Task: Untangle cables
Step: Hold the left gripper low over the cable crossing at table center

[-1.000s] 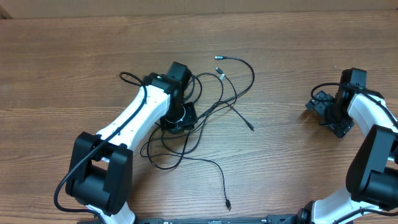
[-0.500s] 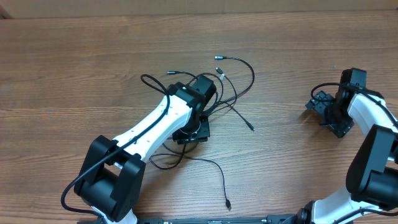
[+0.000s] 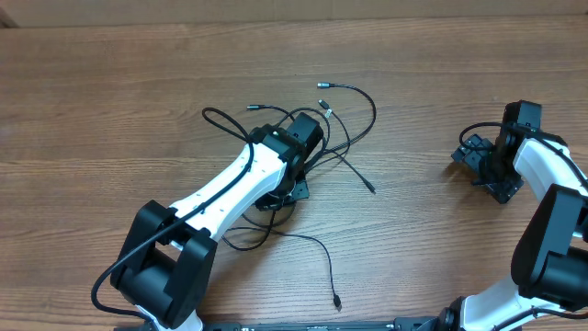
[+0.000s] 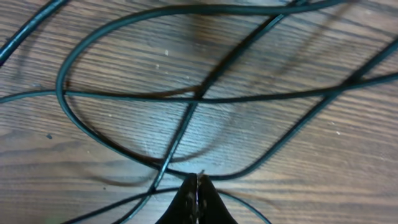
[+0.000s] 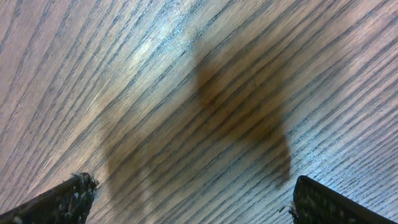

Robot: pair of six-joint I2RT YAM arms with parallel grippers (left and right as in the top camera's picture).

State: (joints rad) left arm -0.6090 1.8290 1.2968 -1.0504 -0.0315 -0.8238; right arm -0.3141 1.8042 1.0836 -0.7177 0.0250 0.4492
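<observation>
The cables (image 3: 354, 124) lie as a loose black tangle on the middle of the wooden table, with plug tips (image 3: 322, 85) at the far side and one long strand ending at a plug (image 3: 337, 302) near the front. My left gripper (image 3: 287, 193) is down over the tangle's near left part, mostly hidden under its wrist. In the left wrist view the left gripper (image 4: 198, 180) is shut, and a thin cable (image 4: 143, 199) runs into the closed fingers from both sides, with crossing loops (image 4: 199, 96) beyond. My right gripper (image 3: 482, 165) stands open over bare wood (image 5: 189, 193), far from the cables.
The left arm (image 3: 230, 188) stretches diagonally from the front left over the cables' near loops. The right arm (image 3: 542, 165) sits at the right edge. The table's far edge (image 3: 294, 20) runs along the top.
The left arm swung right across the tangle, then eased back slightly. Its jaws have closed. The right arm has not moved.
</observation>
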